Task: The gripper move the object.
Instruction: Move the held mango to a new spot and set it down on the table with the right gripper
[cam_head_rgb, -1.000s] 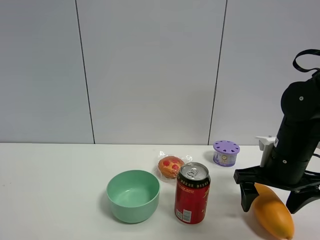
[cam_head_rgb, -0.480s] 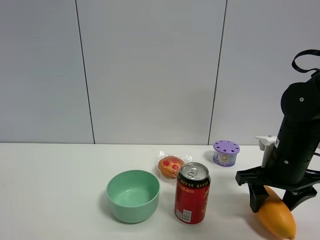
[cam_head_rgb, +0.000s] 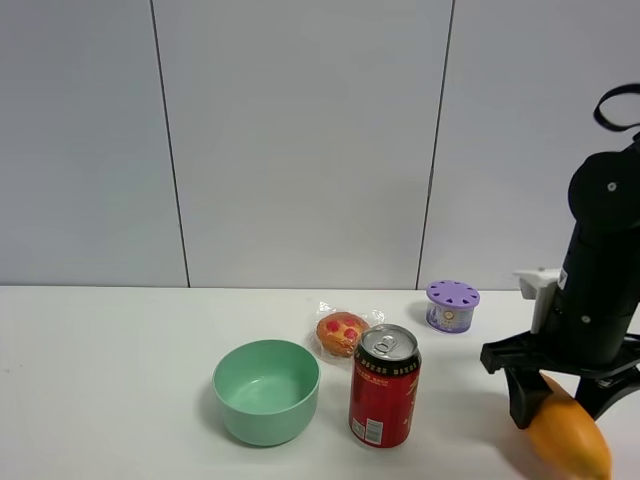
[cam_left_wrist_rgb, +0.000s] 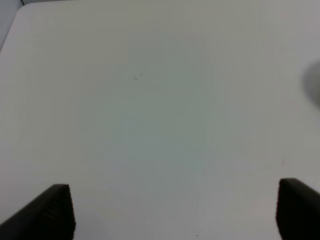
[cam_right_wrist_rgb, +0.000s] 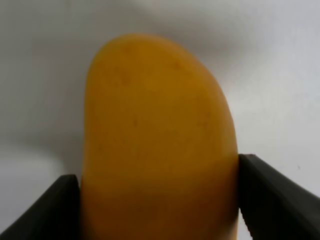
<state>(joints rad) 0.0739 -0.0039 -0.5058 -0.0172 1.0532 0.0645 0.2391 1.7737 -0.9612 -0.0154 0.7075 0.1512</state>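
The object, a smooth orange-yellow mango, is at the front right of the white table. My right gripper, a black claw on a thick black arm, stands straight down over it with a finger on each side. In the right wrist view the mango fills the gap between the two black fingers, which press its sides. The right gripper is shut on it. My left gripper is open and empty over bare table; it does not show in the exterior view.
A red can stands left of the mango, with a green bowl further left. A wrapped muffin lies behind the can. A small purple container stands at the back right.
The right gripper's fingers have closed in on the mango. Gripper and mango have shifted a little to the right. The left arm has not visibly moved.
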